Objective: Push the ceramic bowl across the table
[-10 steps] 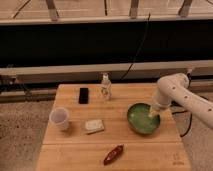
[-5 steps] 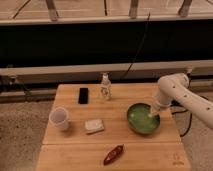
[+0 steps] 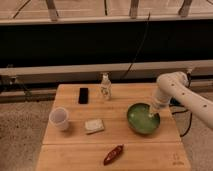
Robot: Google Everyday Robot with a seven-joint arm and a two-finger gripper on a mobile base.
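Note:
The ceramic bowl [image 3: 142, 120], wide and shallow with a glossy green inside, sits on the right half of the light-wood table [image 3: 115, 150]. My gripper [image 3: 153, 113] hangs from the white arm that comes in from the right. It reaches down at the bowl's right side, over or just inside the rim. Whether it touches the bowl I cannot tell.
On the table stand a white cup [image 3: 60, 119] at the left, a black phone [image 3: 83, 95] and a small bottle [image 3: 105, 87] at the back, a pale sponge-like block [image 3: 94, 125] in the middle, and a red-brown packet [image 3: 113, 154] near the front. A low wall with railing runs behind.
The arm's tip has dropped slightly toward the bowl's right rim. The bowl stays about where it was.

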